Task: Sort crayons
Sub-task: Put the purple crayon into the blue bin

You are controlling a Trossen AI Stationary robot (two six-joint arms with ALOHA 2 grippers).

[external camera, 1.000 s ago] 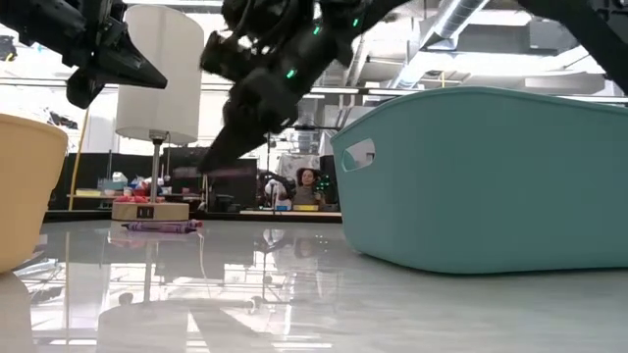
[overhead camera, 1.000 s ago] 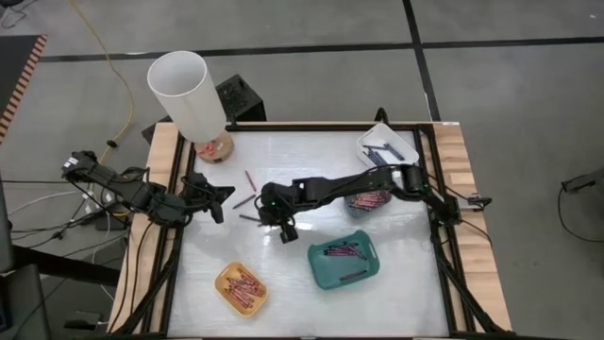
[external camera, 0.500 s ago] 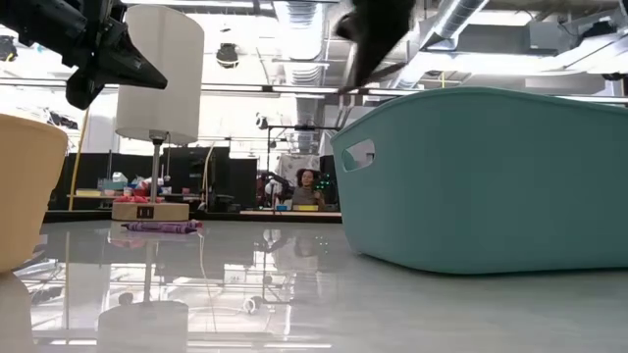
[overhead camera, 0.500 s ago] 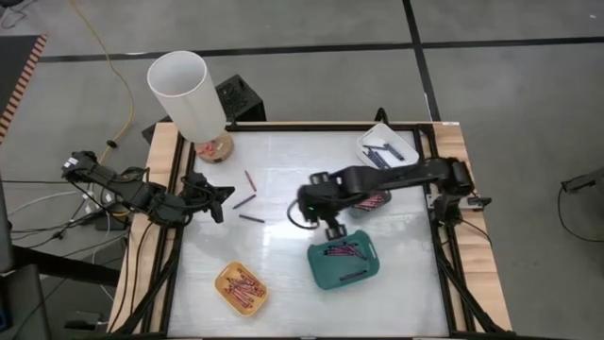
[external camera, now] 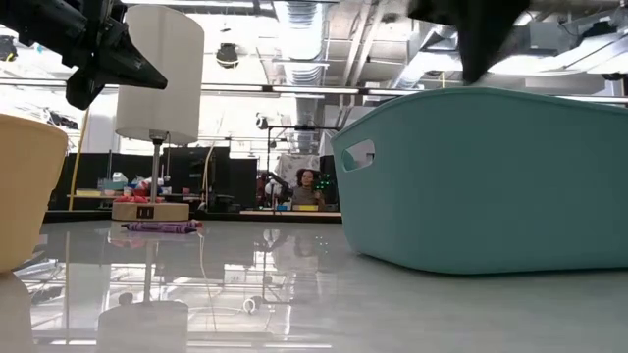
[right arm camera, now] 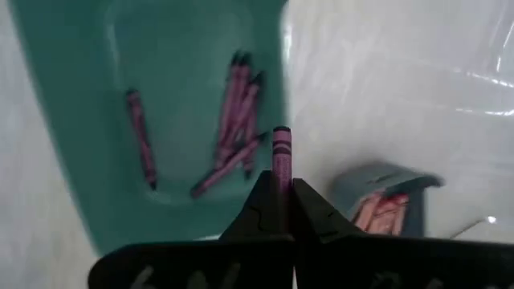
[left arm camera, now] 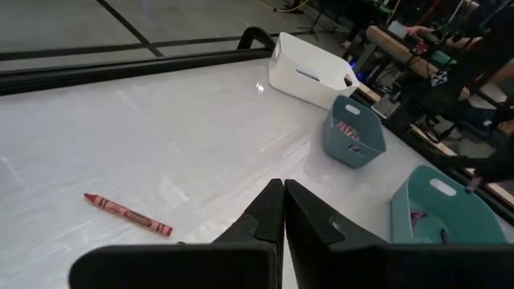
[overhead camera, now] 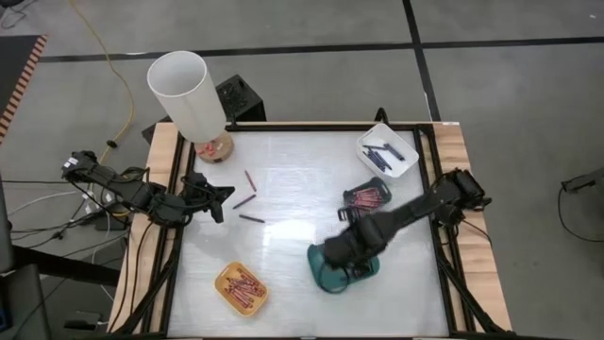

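From above, I have the right gripper (overhead camera: 332,257) over the teal tray (overhead camera: 326,279), the left gripper (overhead camera: 219,196) parked near the table's left edge, three loose crayons (overhead camera: 244,201) beside it; the fingers I cannot read here. Of the tray, the low view gives only the wall. The left wrist view shows its jaws together on nothing, a red crayon (left arm camera: 128,214) ahead. My right wrist view alone shows the purple crayon (right arm camera: 281,156) pinched over the purple ones; I judge the drop is next, needing jaws parted.
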